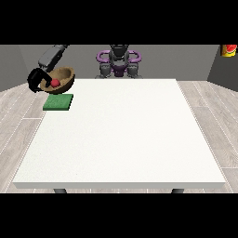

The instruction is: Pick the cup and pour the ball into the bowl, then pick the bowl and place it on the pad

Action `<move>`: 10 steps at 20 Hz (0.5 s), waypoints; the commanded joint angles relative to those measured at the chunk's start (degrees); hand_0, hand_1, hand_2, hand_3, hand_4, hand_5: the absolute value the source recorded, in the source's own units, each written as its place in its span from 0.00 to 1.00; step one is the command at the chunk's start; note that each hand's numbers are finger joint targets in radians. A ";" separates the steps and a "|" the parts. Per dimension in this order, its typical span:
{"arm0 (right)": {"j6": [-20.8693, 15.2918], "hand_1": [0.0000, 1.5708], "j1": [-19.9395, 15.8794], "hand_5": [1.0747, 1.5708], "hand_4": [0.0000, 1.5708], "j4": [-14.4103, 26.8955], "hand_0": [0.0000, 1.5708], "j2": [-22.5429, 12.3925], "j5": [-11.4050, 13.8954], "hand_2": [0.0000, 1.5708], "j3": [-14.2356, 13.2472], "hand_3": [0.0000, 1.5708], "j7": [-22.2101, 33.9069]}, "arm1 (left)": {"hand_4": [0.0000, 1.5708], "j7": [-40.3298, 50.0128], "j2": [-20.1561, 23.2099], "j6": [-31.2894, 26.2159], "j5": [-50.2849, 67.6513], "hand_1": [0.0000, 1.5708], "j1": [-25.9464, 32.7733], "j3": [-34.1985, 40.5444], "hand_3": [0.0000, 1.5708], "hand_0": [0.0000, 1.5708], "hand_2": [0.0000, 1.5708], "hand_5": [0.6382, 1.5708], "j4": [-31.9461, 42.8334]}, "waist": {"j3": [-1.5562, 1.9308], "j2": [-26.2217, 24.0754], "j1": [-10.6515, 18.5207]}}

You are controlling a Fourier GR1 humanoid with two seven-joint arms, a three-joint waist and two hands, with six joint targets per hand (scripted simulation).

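A brown wooden bowl (62, 79) hangs tilted in the air above the table's far left corner, with a red ball (55, 82) inside it. The black hand at the view's left (36, 80) grips the bowl's left rim, its fingers curled around the edge. Just below and in front of the bowl, a green square pad (58, 102) lies flat on the white table (121, 135). The cup shows in part at the view's top right. The other hand is nowhere to be seen.
The robot's torso (118, 62) stands behind the table's far edge. The red and yellow cup is up in the air at the top right corner of the view. Wooden floor surrounds the table.
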 commanded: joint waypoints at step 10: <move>-6.88 0.96 -2.24 0.96 0.00 5.88 0.96 -3.41 -0.49 0.90 -4.38 0.52 -3.83 | 0.76 -1.47 0.37 1.55 0.80 0.00 0.59 -0.48 0.00 0.00 0.00 0.99 -1.10 | -0.01 2.04 0.20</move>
